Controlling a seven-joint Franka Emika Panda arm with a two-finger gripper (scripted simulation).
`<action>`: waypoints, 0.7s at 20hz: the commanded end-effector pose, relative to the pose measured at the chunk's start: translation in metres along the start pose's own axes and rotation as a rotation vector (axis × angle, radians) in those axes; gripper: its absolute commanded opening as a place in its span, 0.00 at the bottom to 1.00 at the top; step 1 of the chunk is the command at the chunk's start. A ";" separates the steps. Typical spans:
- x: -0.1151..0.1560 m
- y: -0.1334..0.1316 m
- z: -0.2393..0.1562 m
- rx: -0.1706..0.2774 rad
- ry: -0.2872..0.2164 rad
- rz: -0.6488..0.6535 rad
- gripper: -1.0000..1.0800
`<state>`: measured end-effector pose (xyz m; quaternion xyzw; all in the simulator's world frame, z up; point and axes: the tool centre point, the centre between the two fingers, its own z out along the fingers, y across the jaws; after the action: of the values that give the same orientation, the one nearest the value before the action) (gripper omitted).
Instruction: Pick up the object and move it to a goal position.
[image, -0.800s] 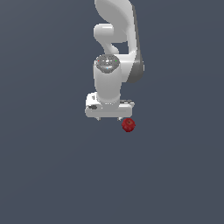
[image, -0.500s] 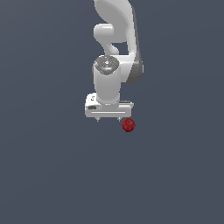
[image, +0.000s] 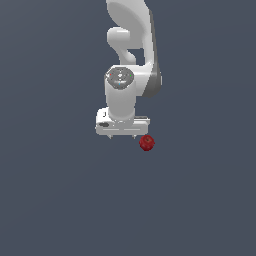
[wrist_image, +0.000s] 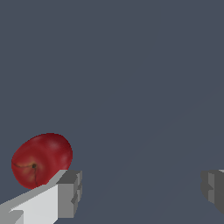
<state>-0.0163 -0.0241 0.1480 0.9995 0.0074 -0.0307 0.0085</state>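
Observation:
The object (image: 146, 143) is a small dark-red apple-like ball lying on the grey floor, just off the lower right corner of the white gripper (image: 123, 136) in the exterior view. The wrist view shows the object (wrist_image: 41, 159) outside the gap, beside one grey fingertip (wrist_image: 70, 192), partly hidden by that finger. The gripper (wrist_image: 142, 190) is open, its jaws wide apart with nothing between them. The other fingertip (wrist_image: 213, 188) stands far from the ball.
The white arm (image: 131, 45) rises above the gripper toward the top of the exterior view. All around lies a plain dark grey floor (image: 60, 200) with no other objects in sight.
The arm's wrist and gripper have shifted slightly toward the exterior view's left. The ball has stayed where it was.

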 end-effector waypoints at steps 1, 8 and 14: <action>0.000 -0.003 0.001 0.000 0.002 -0.017 0.96; -0.003 -0.025 0.012 -0.003 0.012 -0.143 0.96; -0.010 -0.059 0.027 -0.005 0.029 -0.334 0.96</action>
<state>-0.0266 0.0249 0.1251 0.9889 0.1472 -0.0193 0.0062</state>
